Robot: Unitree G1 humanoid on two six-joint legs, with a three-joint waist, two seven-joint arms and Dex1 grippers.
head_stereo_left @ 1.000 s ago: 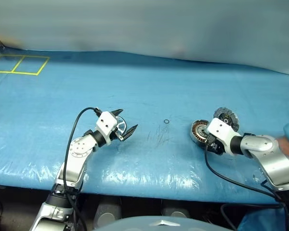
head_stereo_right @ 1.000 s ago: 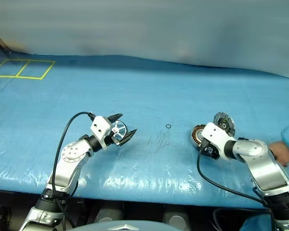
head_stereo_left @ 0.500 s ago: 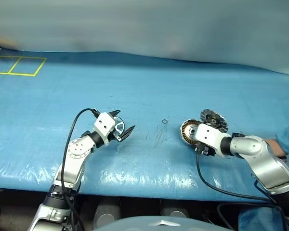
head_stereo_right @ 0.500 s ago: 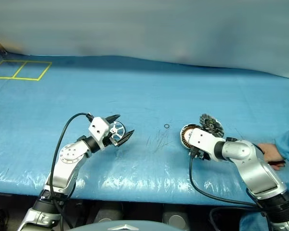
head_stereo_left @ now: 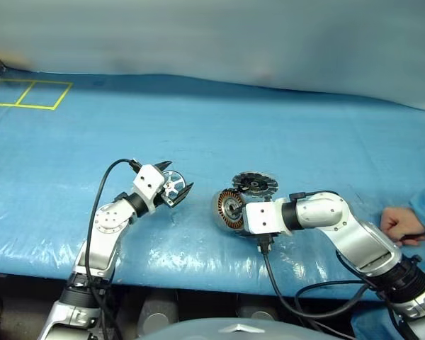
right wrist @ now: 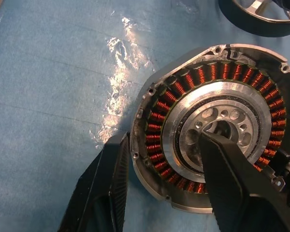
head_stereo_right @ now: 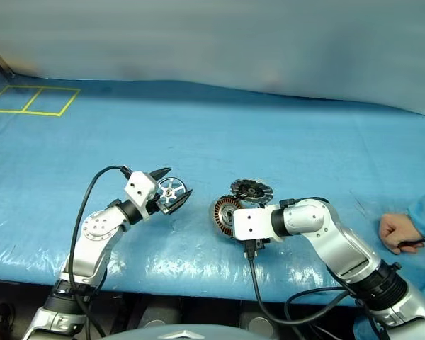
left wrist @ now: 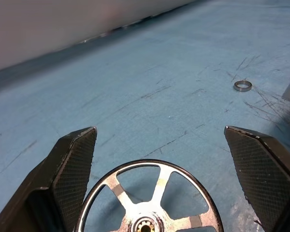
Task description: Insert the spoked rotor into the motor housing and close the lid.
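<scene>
Risk: motor housing (right wrist: 210, 128) could slip, right gripper (right wrist: 166, 186) pinching only its rim, one finger inside | left gripper (left wrist: 176, 181) spread wide around spoked rotor (left wrist: 152, 200), grip unclear | housing tilted on edge, open face away from rotor; lid (head_stereo_left: 254, 184) just behind.

the left gripper (left wrist: 162, 174) has its two black fingers (left wrist: 72, 169) spread wide, with the rotor (left wrist: 150, 203) between them. its rim lies against the one finger and stands apart from the other. beyond, on the blue sheet (left wrist: 135, 87) with dark scratches, lies a small metal ring (left wrist: 242, 85).
</scene>
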